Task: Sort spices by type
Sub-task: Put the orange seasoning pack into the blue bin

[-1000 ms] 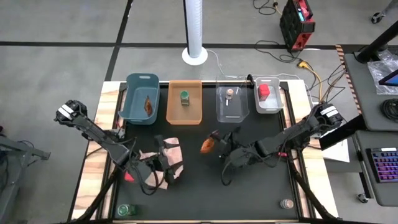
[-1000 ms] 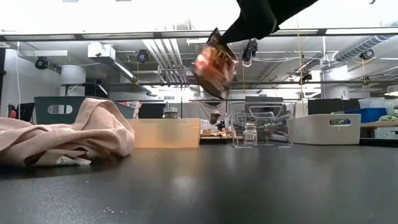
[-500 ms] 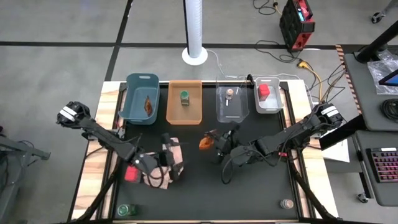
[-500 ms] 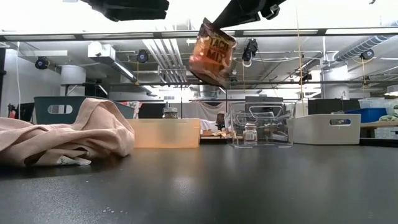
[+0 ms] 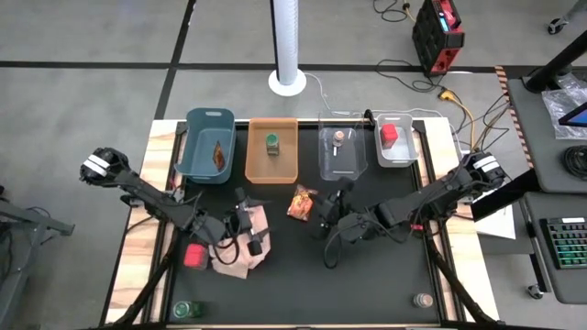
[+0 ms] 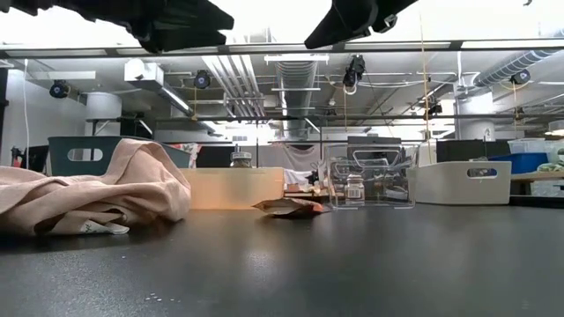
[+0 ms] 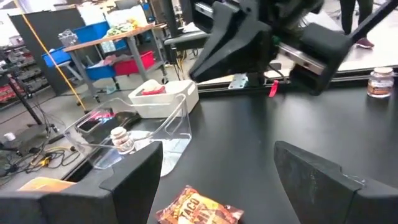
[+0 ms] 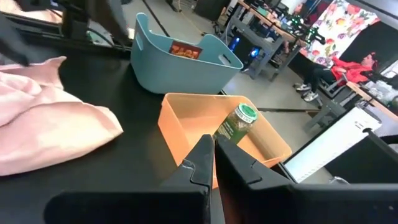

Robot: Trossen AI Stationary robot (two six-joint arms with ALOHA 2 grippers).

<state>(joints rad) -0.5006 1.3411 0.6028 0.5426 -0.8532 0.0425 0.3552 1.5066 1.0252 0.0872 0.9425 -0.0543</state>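
An orange-brown foil packet [image 5: 300, 203] [image 6: 286, 207] [image 7: 198, 210] lies flat on the black table in front of the orange bin. My right gripper [image 5: 321, 207] [image 8: 213, 155] hangs shut just to its right, above the table, touching nothing. My left gripper [image 5: 251, 225] [image 7: 217, 149] hovers open over the pink cloth [image 5: 237, 258] [image 6: 97, 194], facing the packet. A red boxy container [image 5: 193, 255] sits at the cloth's left edge. A green-capped jar [image 5: 186, 310] and a tan-lidded jar [image 5: 423, 300] stand near the table's near edge.
Four bins line the far side. The blue bin [image 5: 194, 147] holds a packet, the orange bin [image 5: 255, 151] [image 8: 180, 118] a green-capped jar, the clear bin [image 5: 326, 156] a tan-lidded jar, and the white bin [image 5: 404, 156] a red container. Bare black table lies between packet and near edge.
The packet, held high by my right gripper a second ago, has left it and dropped flat onto the table before the orange bin. My left gripper has shifted right above the cloth; the cloth has not changed, and the red container beside it now shows.
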